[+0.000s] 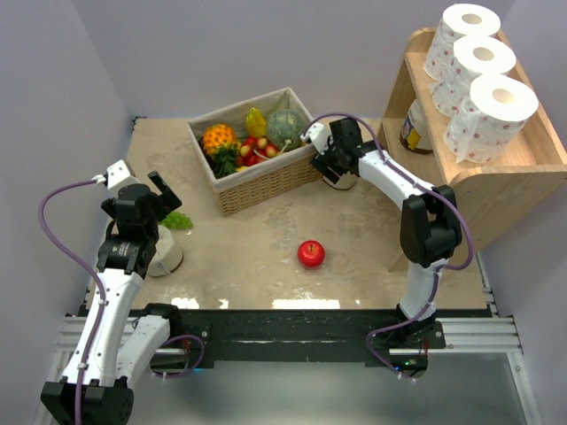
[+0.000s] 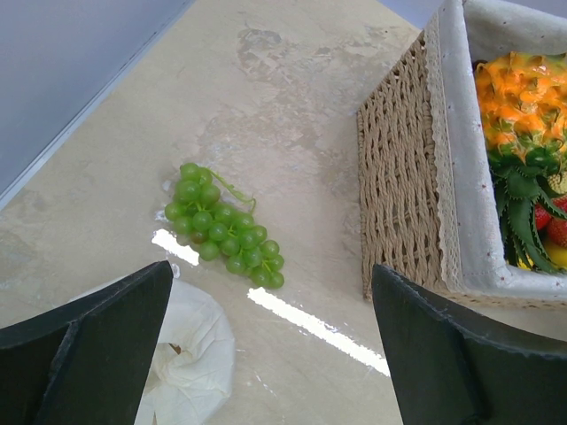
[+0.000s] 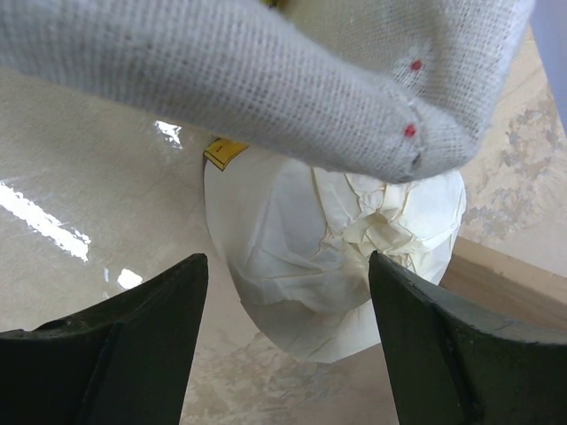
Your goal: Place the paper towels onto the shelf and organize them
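the plain cream roll (image 3: 354,239) is sitting on the table (image 1: 257,252), looks like on end. it's tucked right under the corner of the basket liner (image 3: 266,71) and just beside the foot of the shelf (image 1: 523,181). it's looking light and squishy, with crumpled wrap stuffed into the core, so i'm guessing a hard squeeze is only going to dent it. best bet imo is taking it gently across the round sides.

the right gripper (image 3: 288,261) is over it with jaws spread, a sliver of gap showing on the left side only, not pinching anything yet. tight spot tho, with that liner overhanging.

three dotted rolls (image 1: 483,62) are already lining the shelf's top tier. a white roll (image 2: 195,363) is lying under the left gripper (image 2: 272,268), whose jaws are standing wide apart and holding nothing. grapes (image 2: 226,235) are just beyond.
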Robot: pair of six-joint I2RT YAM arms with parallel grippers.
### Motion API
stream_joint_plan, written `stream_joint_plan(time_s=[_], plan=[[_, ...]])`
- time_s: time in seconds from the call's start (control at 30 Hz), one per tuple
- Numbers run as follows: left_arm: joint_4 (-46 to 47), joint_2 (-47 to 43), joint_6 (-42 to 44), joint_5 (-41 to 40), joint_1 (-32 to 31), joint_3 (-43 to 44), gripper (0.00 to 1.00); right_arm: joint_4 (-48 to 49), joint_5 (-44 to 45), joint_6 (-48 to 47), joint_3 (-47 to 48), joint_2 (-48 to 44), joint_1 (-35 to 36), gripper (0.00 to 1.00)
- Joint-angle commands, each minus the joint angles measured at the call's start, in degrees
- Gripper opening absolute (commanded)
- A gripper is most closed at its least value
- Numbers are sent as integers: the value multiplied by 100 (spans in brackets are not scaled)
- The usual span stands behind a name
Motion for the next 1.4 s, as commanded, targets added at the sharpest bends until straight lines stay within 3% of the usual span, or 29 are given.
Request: stream_joint_plan(time_s=[0.0, 0.37, 0.5, 0.57, 0.8, 1.17, 1.37], plan=[[243, 0, 90, -97, -19, 10, 100, 267, 63, -74, 130, 134, -40, 76], [243, 0, 90, -89, -27, 10, 100, 240, 212, -4, -37, 231, -49, 71], [235, -17, 90, -80, -27, 19, 100, 144, 257, 84, 42, 179, -58, 54], [243, -26, 82, -71, -27, 19, 100, 109, 291, 154, 42, 38, -40, 50], [261, -70, 82, -18, -36, 10, 100, -278, 238, 400, -221, -585, 205, 48], [261, -184, 90, -1, -98, 1, 100, -761, 1327, 1235, -1039, -1956, 1101, 48], [270, -246, 90, 8, -124, -8, 100, -1481, 1952, 1534, -347, -2344, 1234, 48]])
